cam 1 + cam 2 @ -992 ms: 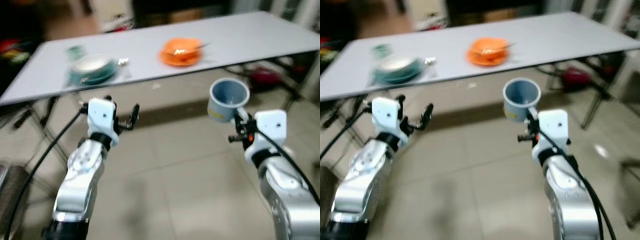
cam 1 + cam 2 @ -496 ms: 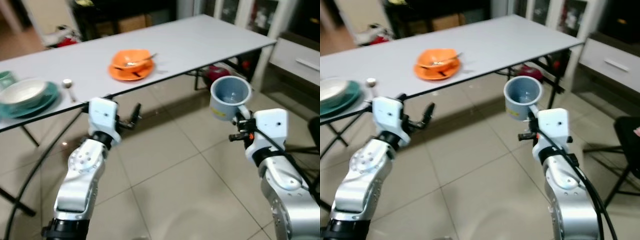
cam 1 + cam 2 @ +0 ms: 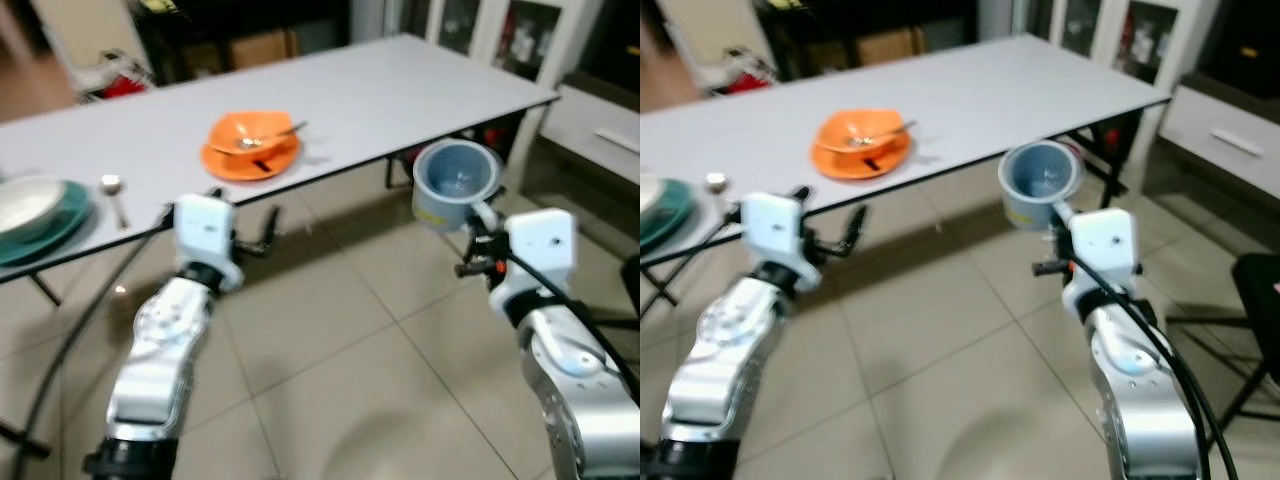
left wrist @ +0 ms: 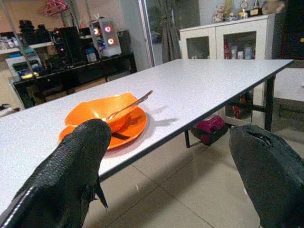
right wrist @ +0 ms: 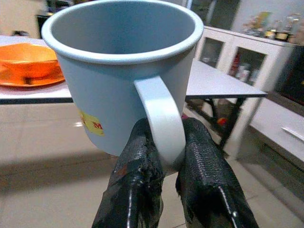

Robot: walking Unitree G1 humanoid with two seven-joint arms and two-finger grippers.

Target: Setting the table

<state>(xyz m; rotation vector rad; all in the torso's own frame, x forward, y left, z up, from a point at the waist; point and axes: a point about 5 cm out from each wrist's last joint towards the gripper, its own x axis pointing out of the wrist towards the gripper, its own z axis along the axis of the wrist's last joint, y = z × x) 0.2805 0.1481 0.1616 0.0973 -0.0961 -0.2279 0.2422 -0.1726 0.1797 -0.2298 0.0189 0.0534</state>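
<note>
While the right gripper (image 5: 164, 156) pinches the handle of a pale blue mug (image 3: 455, 185) between its two black fingers (image 5: 137, 166), the mug stands upright above them, mouth up, with a small yellow sticker on its side. It is carried in the air over the tiled floor (image 3: 330, 340), just off the near edge of the long white table (image 3: 400, 80) and towards that table's right end, not touching the top.

The left gripper (image 4: 171, 156) is held out in front of the near edge too, further left, with its fingers (image 4: 71, 166) spread wide apart and nothing between them. Beyond them, near the table's front edge, sits an orange bowl (image 3: 250, 140) on an orange plate (image 4: 128, 130), a metal spoon (image 4: 130, 104) resting in the bowl with its handle sticking out over the rim.

Towards the left end of the table, a white bowl (image 3: 28, 200) lies in a teal plate (image 3: 55, 232), and a second spoon (image 3: 113, 192) lies flat on the tabletop just beside that plate. A white cabinet with glass doors (image 4: 223, 45) stands past the table's right end.
</note>
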